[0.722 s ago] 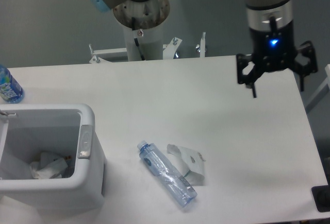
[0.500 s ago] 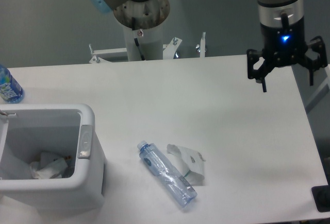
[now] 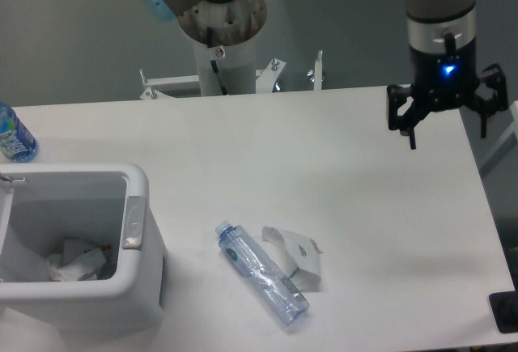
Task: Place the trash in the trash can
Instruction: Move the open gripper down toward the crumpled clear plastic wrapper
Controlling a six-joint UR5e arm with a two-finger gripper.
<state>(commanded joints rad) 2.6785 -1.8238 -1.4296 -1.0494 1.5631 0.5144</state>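
Clear water bottle [image 3: 261,273] lies on its side on the bench [image 3: 324,174], front centre, blue cap toward the trash can, base toward the front edge. White carton piece [image 3: 298,258] lies just beside it on the right, seemingly touching along the bottle's flank. Neither is in the trash can yet.

Trash can [image 3: 137,206] sits at the front left, open top, crumpled scraps already at the bottom. Near the bottle, not touching.

A second, bluer bottle [image 3: 13,135] stands at the far left edge; not part of the job.

Gripper [image 3: 446,125] hangs above the far right of the bench, well apart from both trash pieces, fingers spread wide, holding nothing.

Risks, as judged from here: bottle is round and smooth, so an off-centre pinch could roll or squirt it away. Carton lies so close that closing fingers may catch it or shove it. Carton is flat and thin; hard to get under. Release short of the rim would drop trash on the bench.
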